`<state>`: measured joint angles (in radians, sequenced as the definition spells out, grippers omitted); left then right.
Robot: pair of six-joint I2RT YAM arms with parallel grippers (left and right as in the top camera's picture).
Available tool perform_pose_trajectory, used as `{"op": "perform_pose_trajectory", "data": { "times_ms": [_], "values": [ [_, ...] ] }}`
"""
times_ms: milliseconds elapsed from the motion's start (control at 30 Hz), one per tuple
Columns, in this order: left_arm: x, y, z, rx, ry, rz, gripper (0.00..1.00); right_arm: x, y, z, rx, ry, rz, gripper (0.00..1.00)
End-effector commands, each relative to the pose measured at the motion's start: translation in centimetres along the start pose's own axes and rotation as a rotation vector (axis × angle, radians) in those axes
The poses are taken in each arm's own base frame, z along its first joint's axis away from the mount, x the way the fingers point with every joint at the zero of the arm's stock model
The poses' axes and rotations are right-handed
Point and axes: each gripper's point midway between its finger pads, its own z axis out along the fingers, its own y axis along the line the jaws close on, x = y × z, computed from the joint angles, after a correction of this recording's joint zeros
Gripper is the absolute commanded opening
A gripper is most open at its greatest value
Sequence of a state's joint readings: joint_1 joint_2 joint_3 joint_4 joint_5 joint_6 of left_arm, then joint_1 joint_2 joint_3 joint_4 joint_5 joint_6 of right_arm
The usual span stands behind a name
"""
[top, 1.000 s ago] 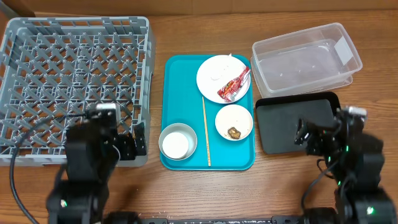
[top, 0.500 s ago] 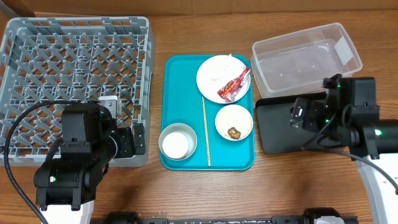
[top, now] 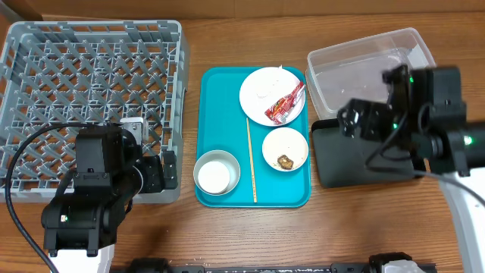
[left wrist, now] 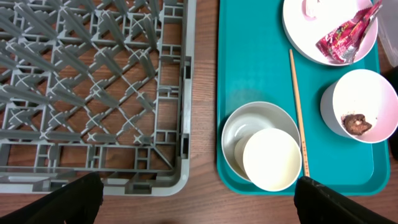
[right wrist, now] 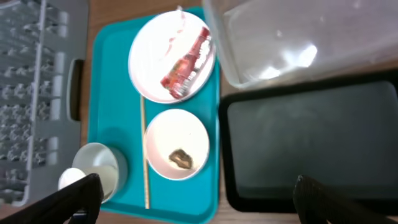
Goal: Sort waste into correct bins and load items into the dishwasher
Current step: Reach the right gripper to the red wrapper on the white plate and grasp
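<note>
One wooden table (top: 250,235) beneath grey dish rack (top: 98,29)

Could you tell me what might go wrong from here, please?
The small white cup sits nested in the light grey bowl, so lifting the bowl could tip it out. The thin wooden stick lies close beside that bowl; a grasp there might flick it off the flat teal tray.

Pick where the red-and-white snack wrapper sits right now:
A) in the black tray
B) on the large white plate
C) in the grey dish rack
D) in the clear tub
B: the wrapper lies on the right side of the white plate, which sits on the teal tray.
</note>
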<state>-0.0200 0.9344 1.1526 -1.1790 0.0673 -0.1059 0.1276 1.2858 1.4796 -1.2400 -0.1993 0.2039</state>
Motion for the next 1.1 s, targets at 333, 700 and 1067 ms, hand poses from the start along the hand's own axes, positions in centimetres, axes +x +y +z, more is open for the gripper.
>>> {"op": "perform_pose_trajectory", "data": {
  "times_ms": [333,700,1067],
  "values": [
    [-0.6,-0.5,-0.6,0.018,-0.023,-0.007,1.0,-9.2,7.3,8.0,0.065,-0.049,-0.147,1.0],
    [-0.6,-0.4,-0.6,0.017,-0.022,-0.007,1.0,-4.6,8.1,20.0,0.182,0.139,0.026,0.96],
    [-0.6,-0.4,-0.6,0.017,-0.022,-0.007,1.0,-0.9,6.0,27.7,0.269,0.254,0.154,0.92]
  ]
}}
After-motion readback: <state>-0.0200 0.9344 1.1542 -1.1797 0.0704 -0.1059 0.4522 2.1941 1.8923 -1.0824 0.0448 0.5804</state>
